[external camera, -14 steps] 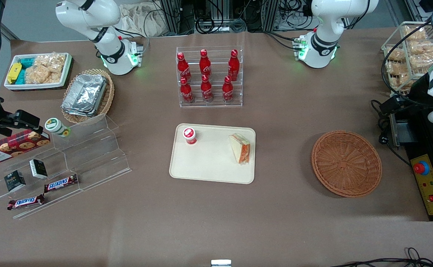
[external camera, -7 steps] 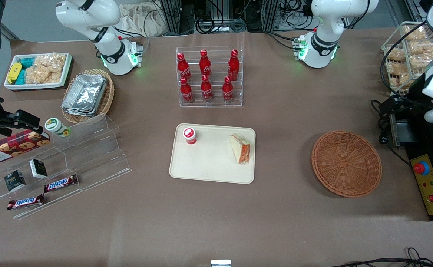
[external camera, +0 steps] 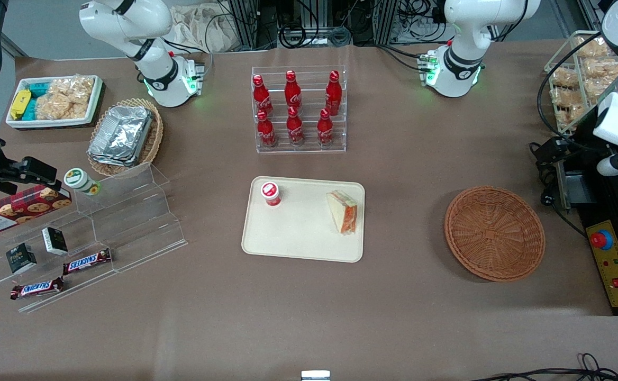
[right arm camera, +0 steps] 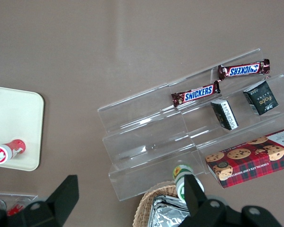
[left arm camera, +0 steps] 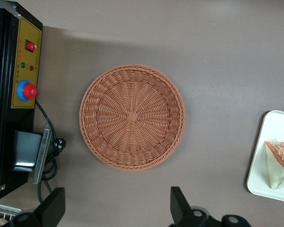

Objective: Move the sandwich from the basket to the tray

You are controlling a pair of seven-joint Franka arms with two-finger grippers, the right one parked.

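Left wrist view: gripper (left arm camera: 116,215) high above empty basket (left arm camera: 132,116), fingers wide apart, holding nothing. Sandwich (external camera: 343,211) lies on tray (external camera: 303,248), near its edge. Probably light, soft, wrapper slippery; grip gently across flat bread faces.

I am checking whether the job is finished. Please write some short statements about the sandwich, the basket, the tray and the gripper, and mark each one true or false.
1. The sandwich lies on the tray. True.
2. The basket holds a second sandwich. False: nothing lies in it.
3. The gripper is shut on the sandwich. False: its fingers are spread open and hold nothing; it hangs above the table beside the basket.
4. A red-capped bottle stands on the tray, apart from the sandwich. True.
5. The basket touches the tray. False: bare table separates them, and the basket lies toward the working arm's end.
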